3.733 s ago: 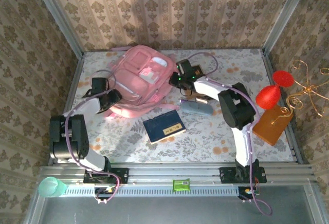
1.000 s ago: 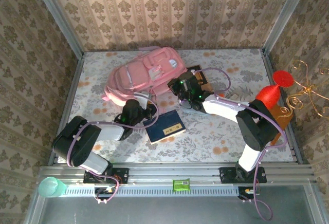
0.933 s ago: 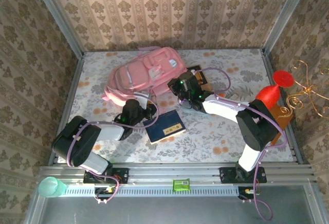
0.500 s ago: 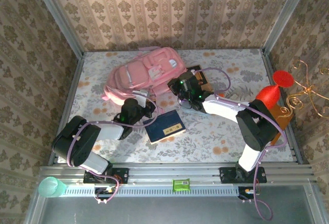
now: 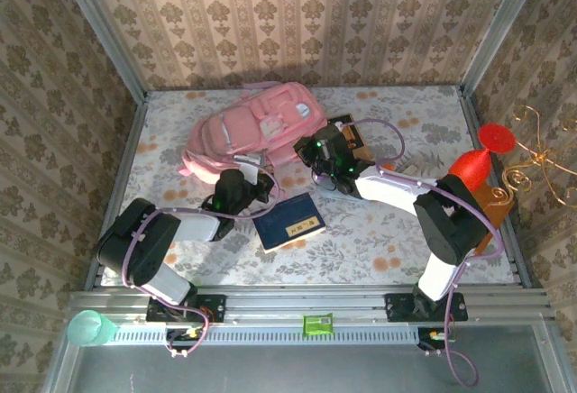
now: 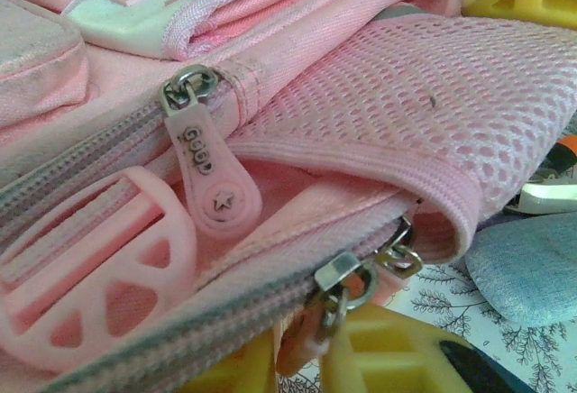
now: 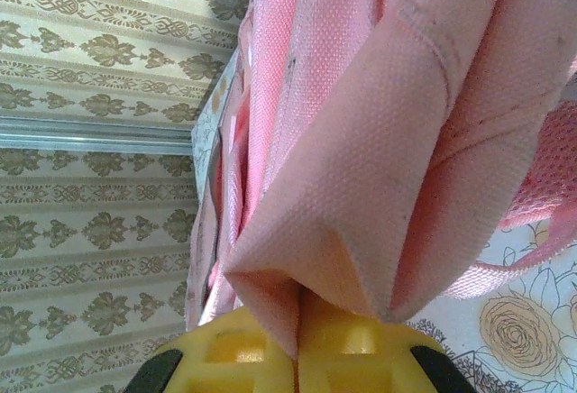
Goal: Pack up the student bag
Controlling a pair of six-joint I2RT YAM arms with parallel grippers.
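A few seconds back the student bag (image 5: pixel 257 123) lay flat on its back in the upper middle of the table (image 5: pixel 388 240), front pockets up. Now it is tipped onto its side, still upper middle and leaning left of centre in the overhead view, with its zipped edge turned toward the bottom of the frame.

My right hand (image 7: pixel 297 343) has stayed at the bag's right edge. Its yellow fingers are closed narrow on a fold of pink fabric, and I judge that pinch is what keeps the bag propped.

My left hand (image 6: pixel 305 361) has swung from the bag's lower left corner to its lower edge, creeping closer in the last second. At the bottom of my left wrist view, it looks pinched narrow on the lower zip pull (image 6: pixel 293 350), just below the metal slider (image 6: pixel 347 280). The "GOOD" tab (image 6: pixel 206 177) hangs free at centre left, and the mesh pocket (image 6: pixel 424 105) fills the upper right.

The zips look shut, so nothing is packed yet. The blue book (image 5: pixel 288 221) waits just below the bag, and a grey-blue pouch (image 6: pixel 527 267) lies at the right.
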